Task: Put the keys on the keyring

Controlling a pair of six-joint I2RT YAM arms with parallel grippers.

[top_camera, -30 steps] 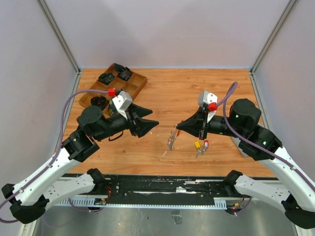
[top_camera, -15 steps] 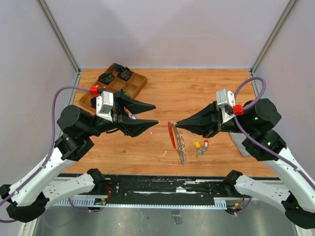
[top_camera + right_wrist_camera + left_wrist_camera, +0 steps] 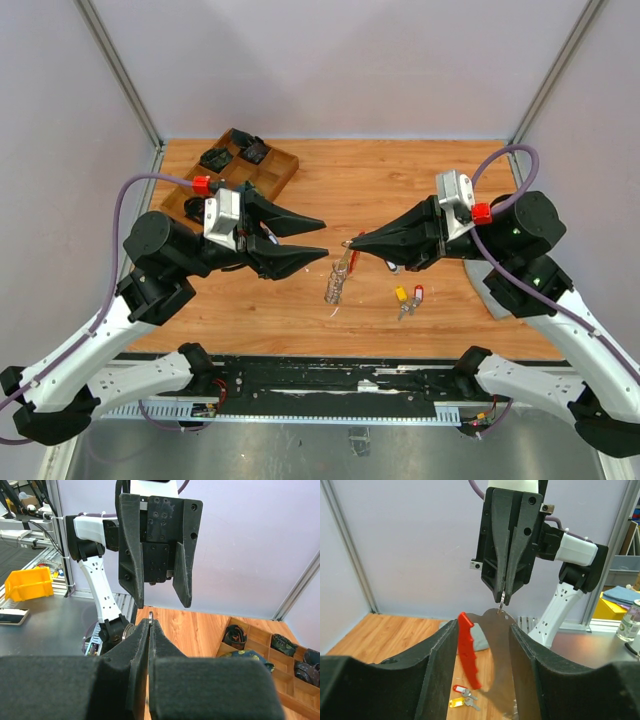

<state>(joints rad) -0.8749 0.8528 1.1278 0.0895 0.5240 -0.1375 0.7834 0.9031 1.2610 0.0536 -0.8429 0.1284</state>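
Observation:
The keyring (image 3: 337, 281), a glittery silver strap with a curved red plastic part (image 3: 354, 263), hangs above the table from its small ring. My right gripper (image 3: 350, 243) is shut on that ring (image 3: 150, 615). My left gripper (image 3: 327, 236) faces it from the left, open, its tips just short of the keyring. In the left wrist view the red part (image 3: 468, 649) and silver strap (image 3: 499, 652) hang in the gap between my fingers (image 3: 440, 650). The keys, one yellow-headed (image 3: 400, 294) and one red-headed (image 3: 418, 292), lie on the table under the right arm.
A wooden compartment tray (image 3: 268, 177) holding dark items sits at the back left. A grey object (image 3: 494, 296) lies at the table's right edge, partly under the right arm. Metal frame posts stand at both back corners.
The right gripper has turned and carried the keyring up and left; the strap has swung. The left gripper has turned to face it, moved closer, and its jaws have narrowed somewhat.

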